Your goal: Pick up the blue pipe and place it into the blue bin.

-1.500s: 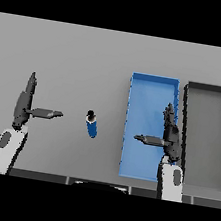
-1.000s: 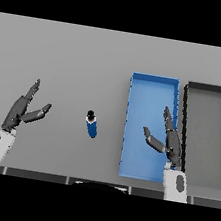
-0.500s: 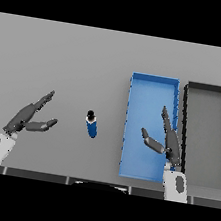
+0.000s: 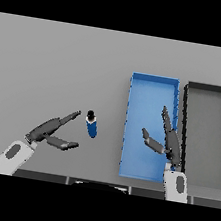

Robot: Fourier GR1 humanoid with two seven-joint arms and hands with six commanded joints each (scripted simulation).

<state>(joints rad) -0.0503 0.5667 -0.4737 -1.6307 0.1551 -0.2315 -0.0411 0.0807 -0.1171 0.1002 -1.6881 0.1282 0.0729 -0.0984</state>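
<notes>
Probably a workshop or lab sorting bench: a bare grey surface (image 4: 59,64) carrying a blue bin (image 4: 154,84) beside a black bin (image 4: 210,93).

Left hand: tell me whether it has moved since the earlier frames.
Yes. The left hand, open, has swung toward the blue pipe, which lies unmoved left of the blue bin.

Left hand (image 4: 50,131), dark, on a white and grey forearm entering from the lower left: fingers straight, reaching up and to the right, thumb spread below them. Right hand (image 4: 168,138), on an arm rising from the lower edge: fingers straight, pointing upward, thumb held out to its left.
</notes>
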